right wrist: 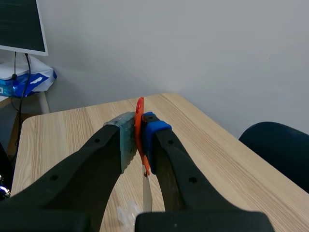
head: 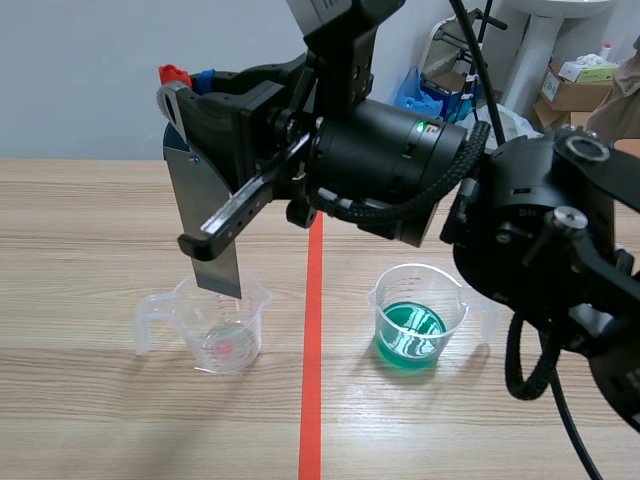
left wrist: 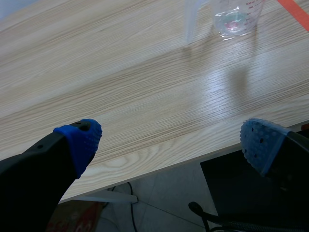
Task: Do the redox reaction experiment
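Observation:
My right gripper (head: 190,82) reaches past the red centre line and is shut on a grey metal sheet (head: 205,215) with an orange-red piece (right wrist: 140,123) at its top. The sheet hangs down, and its lower end stands just inside the rim of a clear beaker (head: 222,325) holding clear liquid. Seen edge-on in the right wrist view, the sheet (right wrist: 146,193) drops below the right gripper (right wrist: 139,133). A second beaker (head: 412,320) with green liquid stands right of the line. My left gripper (left wrist: 169,140) is open over the table's near edge, with the clear beaker (left wrist: 236,19) far ahead of it.
Wooden table (head: 100,230) with an orange-red tape line (head: 312,380) down the middle. The right arm's bulk (head: 540,240) hangs over the table's right half. Boxes and bags (head: 580,80) sit beyond the table's far edge.

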Controlling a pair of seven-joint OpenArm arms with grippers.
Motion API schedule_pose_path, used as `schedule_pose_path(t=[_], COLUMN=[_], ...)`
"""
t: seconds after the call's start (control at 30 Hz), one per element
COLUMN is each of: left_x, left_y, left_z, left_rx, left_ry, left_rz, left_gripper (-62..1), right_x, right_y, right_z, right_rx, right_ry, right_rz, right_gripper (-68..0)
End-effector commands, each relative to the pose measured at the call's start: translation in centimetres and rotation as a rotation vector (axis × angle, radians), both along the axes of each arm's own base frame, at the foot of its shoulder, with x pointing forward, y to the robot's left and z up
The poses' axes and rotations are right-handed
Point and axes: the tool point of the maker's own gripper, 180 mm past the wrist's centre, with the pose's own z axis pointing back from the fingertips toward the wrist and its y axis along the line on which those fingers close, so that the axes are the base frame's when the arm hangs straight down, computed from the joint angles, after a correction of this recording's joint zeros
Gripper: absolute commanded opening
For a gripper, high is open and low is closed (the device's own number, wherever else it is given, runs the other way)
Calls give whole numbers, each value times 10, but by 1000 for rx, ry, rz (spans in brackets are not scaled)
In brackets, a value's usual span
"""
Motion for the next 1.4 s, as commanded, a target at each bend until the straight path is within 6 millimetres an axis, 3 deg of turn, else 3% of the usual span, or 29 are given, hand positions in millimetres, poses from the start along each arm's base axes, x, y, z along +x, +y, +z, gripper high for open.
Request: schedule_pose_path(t=[0.0,0.47,0.67,0.93,1.37], left_x=[5,5,5,5,5], left_y=[-4,-4,-4,-4,-4], left_z=[7,7,7,7,7], left_rx=[-14,-14,-14,-14,-14], left_ry=[-31,-31,-31,-31,-31], left_rz=[-5,-5,-6,-6,-6], left_gripper=[6,6,6,6,6], right_x=[1,0,-1,1,12], right_y=[0,-2,-12,-36,-96], right_z=[16,17,17,14,29], right_rx=[43,49,43,-2,15], right_ry=[-35,-42,-70,-117,-141], right_rz=[5,5,5,-8,-57], right_gripper=[-669,-669,-669,-669,-669])
